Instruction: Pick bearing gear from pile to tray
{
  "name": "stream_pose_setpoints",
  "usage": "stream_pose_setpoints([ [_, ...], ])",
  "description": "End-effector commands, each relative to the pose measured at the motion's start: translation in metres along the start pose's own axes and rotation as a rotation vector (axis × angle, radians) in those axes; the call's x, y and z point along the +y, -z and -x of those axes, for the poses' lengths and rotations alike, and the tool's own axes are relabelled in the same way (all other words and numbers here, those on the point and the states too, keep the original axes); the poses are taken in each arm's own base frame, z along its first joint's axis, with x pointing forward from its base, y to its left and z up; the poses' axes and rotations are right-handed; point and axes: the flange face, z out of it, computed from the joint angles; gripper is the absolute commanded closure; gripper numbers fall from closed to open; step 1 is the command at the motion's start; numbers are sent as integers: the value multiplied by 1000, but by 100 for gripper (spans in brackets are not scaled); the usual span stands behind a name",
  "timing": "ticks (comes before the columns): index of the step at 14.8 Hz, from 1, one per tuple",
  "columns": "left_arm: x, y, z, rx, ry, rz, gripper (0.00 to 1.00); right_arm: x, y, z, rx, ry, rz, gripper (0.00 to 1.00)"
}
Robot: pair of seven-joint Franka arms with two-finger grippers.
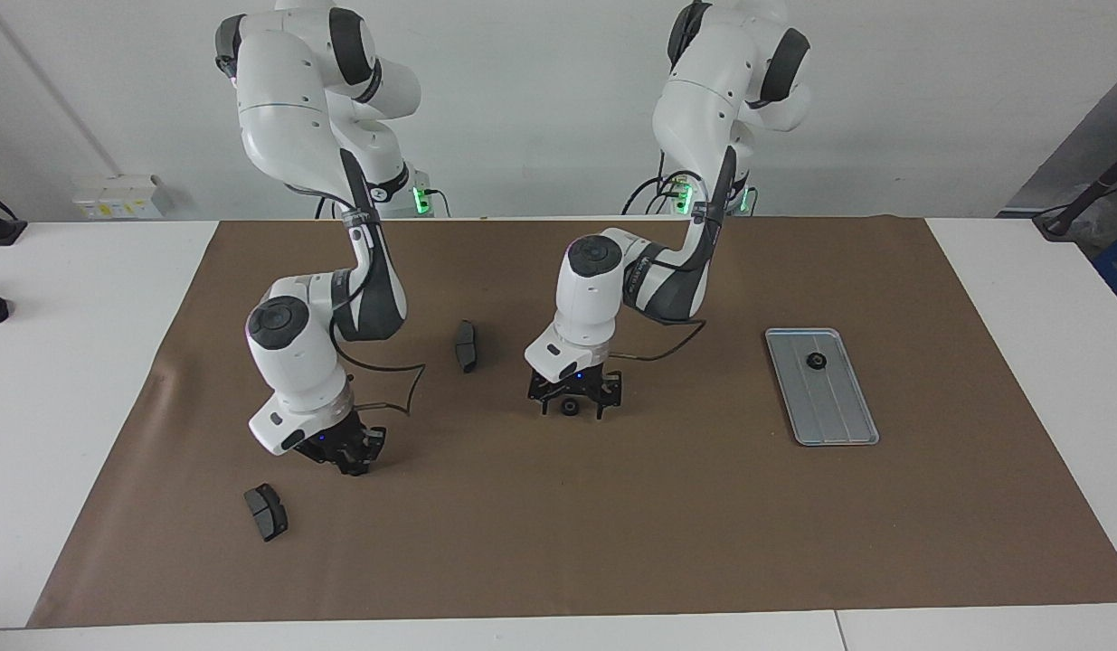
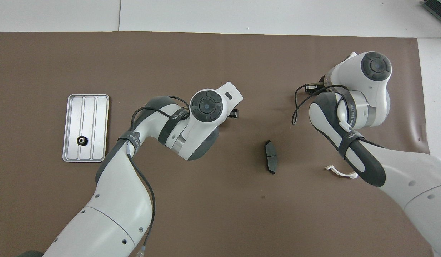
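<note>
Left gripper [image 1: 572, 404] is low over the brown mat [image 1: 558, 506] near the table's middle, its fingers spread open on either side of a small black gear [image 1: 569, 408] that rests on the mat — contact between fingers and gear cannot be told. In the overhead view the left arm's wrist hides this gear. The tray [image 1: 834, 407] lies flat toward the left arm's end of the table, well apart from the gripper, and holds one black gear [image 1: 816, 362] in its part nearer the robots. Right gripper [image 1: 352, 459] hangs low over the mat toward the right arm's end; its finger state cannot be told. One dark brake pad [image 1: 266, 512] lies just beside it, farther from the robots. A second brake pad [image 1: 466, 345] lies between the two arms — a white half-ring bracket [image 2: 340, 172] sits partly under the right arm.
</note>
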Motion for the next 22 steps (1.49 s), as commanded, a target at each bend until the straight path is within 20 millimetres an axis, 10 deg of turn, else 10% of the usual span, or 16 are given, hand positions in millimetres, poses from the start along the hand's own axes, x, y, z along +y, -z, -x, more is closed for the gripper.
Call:
stream_pose_setpoints([
  [1, -2, -2, 4, 8, 12, -22, 4, -5, -10, 11, -37, -39, -58, 100],
  [4, -4, -5, 10, -21, 11, -39, 14, -5, 6, 6, -31, -38, -59, 100],
  [10, 2, -5, 19, -54, 20, -60, 27, -4, 103, 0, 39, -97, -58, 100],
  [14, -2, 1, 14, -37, 68, -52, 98, -19, 146, 10, 15, -129, -63, 100],
  [17, -19, 24, 1, -18, 101, -53, 100, -27, 148, 9, 25, -154, -67, 100],
  [22, -106, 54, -15, -39, 184, -95, 100, -128, 151, 20, 40, -215, -107, 100],
])
